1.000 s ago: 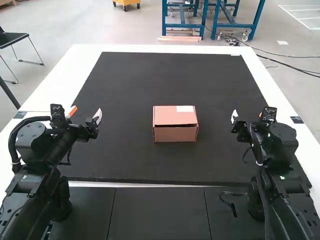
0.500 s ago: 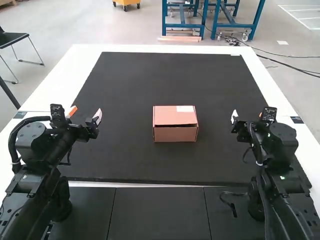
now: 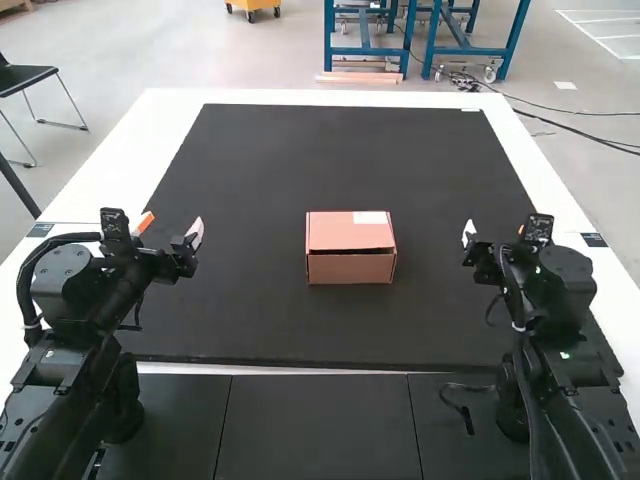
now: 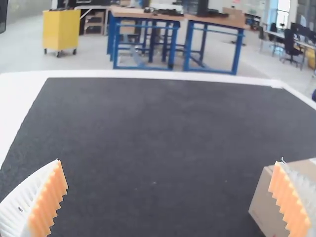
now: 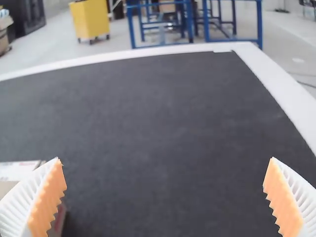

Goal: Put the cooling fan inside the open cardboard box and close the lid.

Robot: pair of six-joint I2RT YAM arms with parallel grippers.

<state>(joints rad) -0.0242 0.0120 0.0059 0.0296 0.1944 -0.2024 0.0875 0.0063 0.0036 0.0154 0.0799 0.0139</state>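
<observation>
A small brown cardboard box [image 3: 350, 246] sits in the middle of the black mat [image 3: 340, 170] with its lid flaps down. My left gripper [image 3: 171, 231] hangs above the mat's left edge, well left of the box, open with nothing between its white ribbed fingers. In the left wrist view a corner of the box [image 4: 269, 207] shows behind one orange pad [image 4: 289, 205]. My right gripper [image 3: 492, 238] hangs above the mat's right edge, open and holding nothing. In the right wrist view a bit of the box [image 5: 17, 170] lies beside a pad [image 5: 47, 197].
The black mat covers most of a white table [image 3: 120, 150], whose rim borders the mat on all sides. Both arm bases stand at the table's near edge, one at each corner.
</observation>
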